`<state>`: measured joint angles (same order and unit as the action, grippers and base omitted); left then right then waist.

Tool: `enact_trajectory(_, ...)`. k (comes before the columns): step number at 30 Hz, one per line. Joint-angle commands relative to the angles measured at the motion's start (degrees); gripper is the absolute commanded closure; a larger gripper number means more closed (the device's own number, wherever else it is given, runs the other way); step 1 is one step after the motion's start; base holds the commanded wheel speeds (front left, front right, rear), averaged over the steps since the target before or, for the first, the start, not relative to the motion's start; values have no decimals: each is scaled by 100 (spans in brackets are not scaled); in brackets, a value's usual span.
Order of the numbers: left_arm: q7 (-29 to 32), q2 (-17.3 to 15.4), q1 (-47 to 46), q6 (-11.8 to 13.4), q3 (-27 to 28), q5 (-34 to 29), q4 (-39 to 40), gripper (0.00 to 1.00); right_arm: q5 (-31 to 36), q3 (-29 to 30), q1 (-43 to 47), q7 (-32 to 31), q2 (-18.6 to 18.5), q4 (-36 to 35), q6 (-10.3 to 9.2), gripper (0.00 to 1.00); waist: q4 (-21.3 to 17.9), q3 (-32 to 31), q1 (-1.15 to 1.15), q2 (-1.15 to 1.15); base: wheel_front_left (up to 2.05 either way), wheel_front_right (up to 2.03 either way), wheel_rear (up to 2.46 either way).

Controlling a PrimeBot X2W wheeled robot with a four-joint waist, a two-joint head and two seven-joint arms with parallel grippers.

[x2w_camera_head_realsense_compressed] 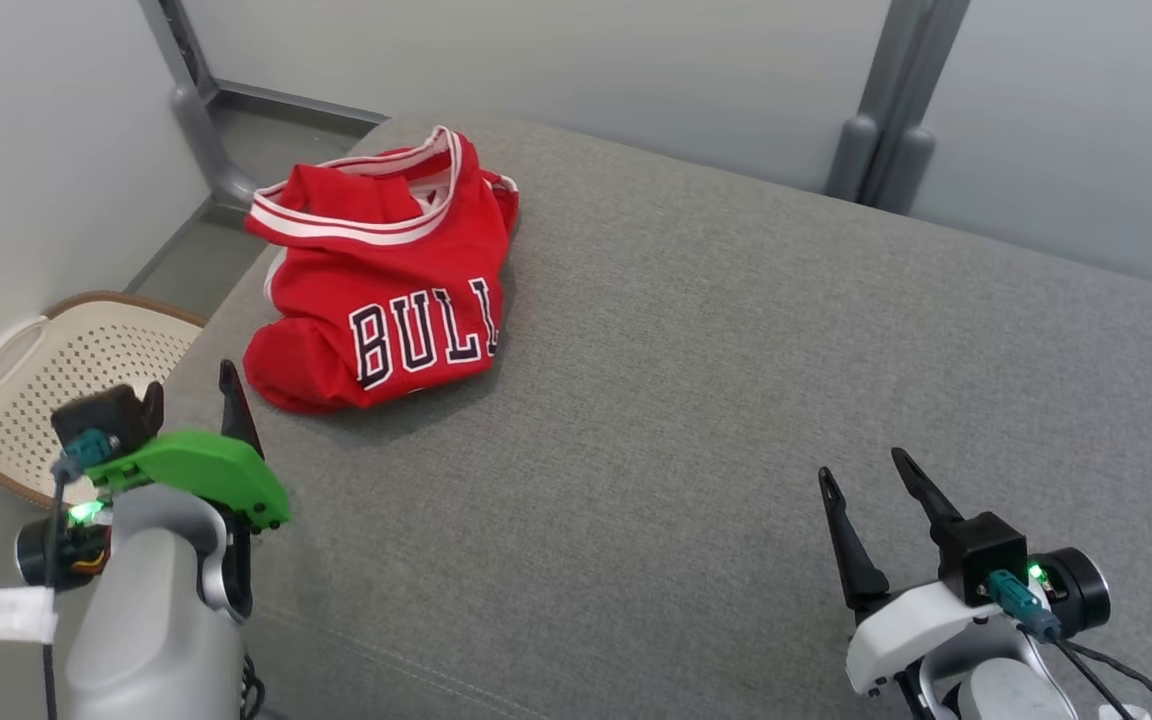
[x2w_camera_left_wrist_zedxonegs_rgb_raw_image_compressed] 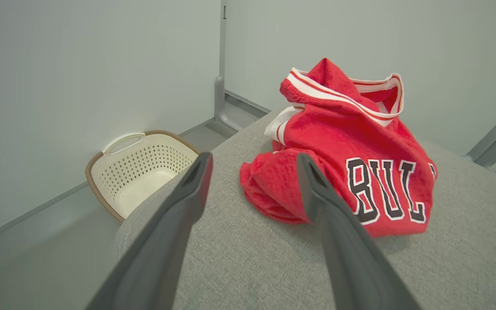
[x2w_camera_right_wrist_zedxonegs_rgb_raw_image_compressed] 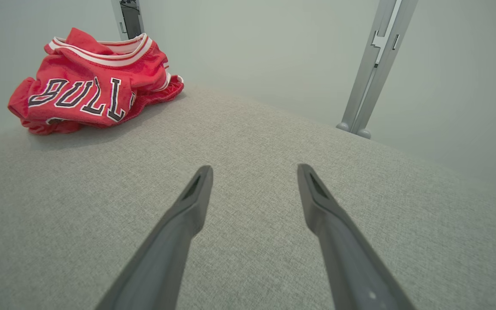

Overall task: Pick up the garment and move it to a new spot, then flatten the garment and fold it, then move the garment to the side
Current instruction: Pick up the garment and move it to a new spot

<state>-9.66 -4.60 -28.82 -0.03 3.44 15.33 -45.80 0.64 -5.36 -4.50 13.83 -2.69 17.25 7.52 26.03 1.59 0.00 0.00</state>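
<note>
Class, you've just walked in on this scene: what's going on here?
A two-armed robot faces a grey cushion. A red jersey lies crumpled near its far left corner, untouched. The left gripper is open and empty, pointing at the jersey just short of it; the right gripper, also open and empty, hovers over bare cushion. A cream basket stands on the floor to the left.

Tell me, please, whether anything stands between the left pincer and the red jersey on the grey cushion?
Nothing visible does. The left pincer, jaws open, points at the near edge of the jersey, with bare grey cushion between them. The white basket sits on the floor off to the left, clear of that path.
</note>
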Motion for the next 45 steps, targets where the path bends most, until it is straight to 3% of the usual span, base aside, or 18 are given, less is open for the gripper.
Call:
enact_trajectory(1,125,-61,-286,-73,9,103,-218,0,108,-30,-87,-65,-36,-107,-6,0,-513,497,0,0,0,0,0)
enact_trajectory(7,370,-228,-1182,-304,156,396,-887,0,533,-138,-229,-330,-46,-564,-7,0,-1002,1113,0,0,0,0,0)
enact_trajectory(16,599,-489,-2019,-530,350,784,-1469,0,564,-262,-183,-510,-128,-1094,-7,0,-1480,1695,0,0,0,0,0)
enact_trajectory(24,1311,-725,-2351,-102,327,740,-2080,0,508,-329,-126,-529,-139,-1206,-7,0,-1640,1802,0,0,0,0,0)
enact_trajectory(25,1342,-738,-2372,-106,302,723,-2118,65,498,-330,-134,-522,-135,-1208,-7,0,-1654,1806,0,0,0,0,0)
enact_trajectory(26,1335,-751,-2382,-117,285,718,-2132,100,490,-328,-136,-517,-133,-1208,-7,0,-1660,1806,0,0,0,0,0)
enact_trajectory(37,1199,-1207,-2607,-350,-8,524,-1882,100,284,-304,-138,-296,-56,-902,-7,0,-1482,1289,0,0,0,0,0)
enact_trajectory(45,1239,-1550,-3000,-611,-334,364,-877,100,-293,-381,-186,-2,-24,-393,-7,0,-1482,594,0,0,0,0,0)
